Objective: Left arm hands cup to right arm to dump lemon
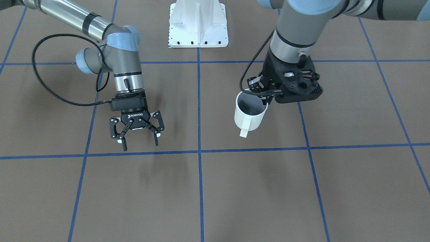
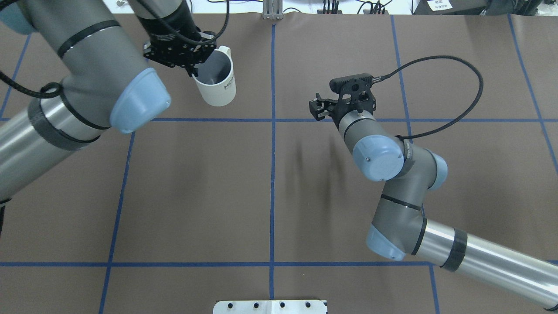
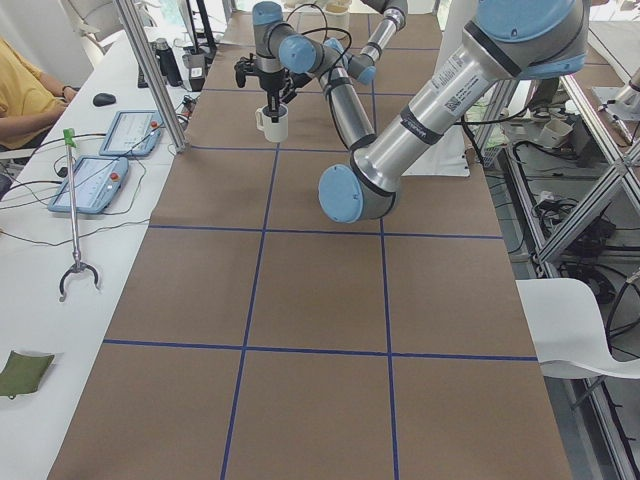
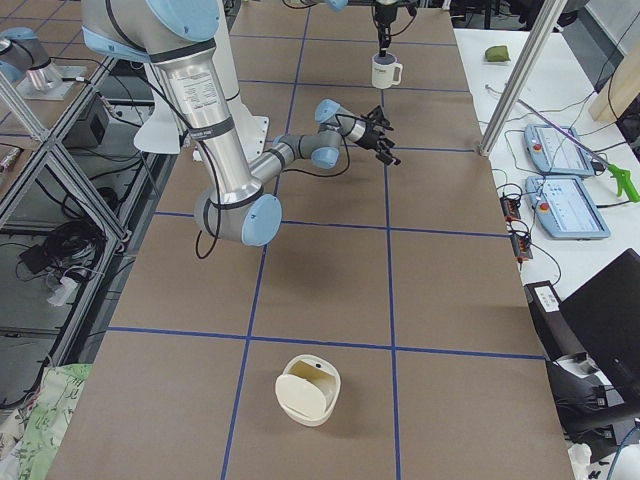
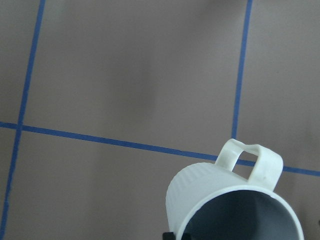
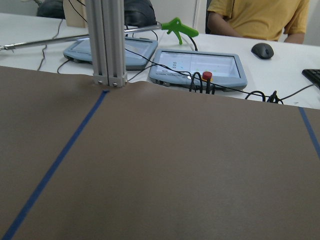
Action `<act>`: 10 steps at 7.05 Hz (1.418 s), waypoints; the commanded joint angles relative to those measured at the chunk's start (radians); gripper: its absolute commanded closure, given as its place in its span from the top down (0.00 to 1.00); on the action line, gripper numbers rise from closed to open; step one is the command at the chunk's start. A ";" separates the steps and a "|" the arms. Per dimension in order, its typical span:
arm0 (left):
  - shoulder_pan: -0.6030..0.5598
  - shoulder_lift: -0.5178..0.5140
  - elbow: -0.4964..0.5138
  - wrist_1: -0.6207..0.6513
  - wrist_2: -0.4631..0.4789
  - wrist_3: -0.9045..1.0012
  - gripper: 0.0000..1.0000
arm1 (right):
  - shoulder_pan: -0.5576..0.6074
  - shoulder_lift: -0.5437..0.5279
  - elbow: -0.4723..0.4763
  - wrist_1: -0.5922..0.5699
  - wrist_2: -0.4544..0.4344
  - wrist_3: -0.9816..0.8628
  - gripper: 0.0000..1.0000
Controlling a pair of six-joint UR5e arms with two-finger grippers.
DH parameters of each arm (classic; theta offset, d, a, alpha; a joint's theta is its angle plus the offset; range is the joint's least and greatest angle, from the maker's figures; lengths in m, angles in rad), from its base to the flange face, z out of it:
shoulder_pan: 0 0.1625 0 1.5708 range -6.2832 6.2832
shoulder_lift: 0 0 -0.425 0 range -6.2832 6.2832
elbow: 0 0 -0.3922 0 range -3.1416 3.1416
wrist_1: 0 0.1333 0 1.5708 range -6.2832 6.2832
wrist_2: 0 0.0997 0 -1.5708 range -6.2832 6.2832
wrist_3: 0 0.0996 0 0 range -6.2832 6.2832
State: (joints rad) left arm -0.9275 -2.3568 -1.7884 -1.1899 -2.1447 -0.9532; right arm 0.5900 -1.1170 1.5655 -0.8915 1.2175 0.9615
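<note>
The off-white cup [image 1: 250, 117] with a grey inside hangs upright from my left gripper [image 1: 265, 97], the bulky perforated black one on the thick arm. The gripper is shut on the cup's rim, one finger inside and one outside. The cup's loop handle points away from the robot. The cup also shows in the overhead view [image 2: 216, 85] and the left wrist view [image 5: 210, 200]. It hangs clear of the table. No lemon shows in any view; the visible part of the cup's inside is plain grey. My right gripper [image 1: 137, 134], the slim ROBOTIQ one, is open and empty, a grid square away from the cup.
The white robot base plate [image 1: 198, 23] stands at the table's robot side. A white lidded container [image 4: 308, 388] sits far down the table on my right. An aluminium post [image 6: 107, 40], control tablets [image 6: 197, 67] and a seated person [image 6: 255, 17] are beyond the far edge.
</note>
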 commanded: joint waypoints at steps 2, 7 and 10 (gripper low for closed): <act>-0.080 0.247 -0.025 -0.188 -0.047 0.148 0.00 | 0.323 -0.130 0.030 -0.009 0.547 -0.087 1.00; -0.223 0.580 -0.016 -0.315 -0.116 0.543 0.00 | 0.658 -0.305 0.033 -0.169 1.016 -0.442 1.00; -0.221 0.734 -0.008 -0.465 -0.116 0.567 0.00 | 0.728 -0.279 0.041 -0.478 1.088 -0.726 1.00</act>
State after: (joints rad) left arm -1.1479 -1.6722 -1.8007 -1.5904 -2.2599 -0.3867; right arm 1.2937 -1.4095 1.6059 -1.2656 2.2719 0.3340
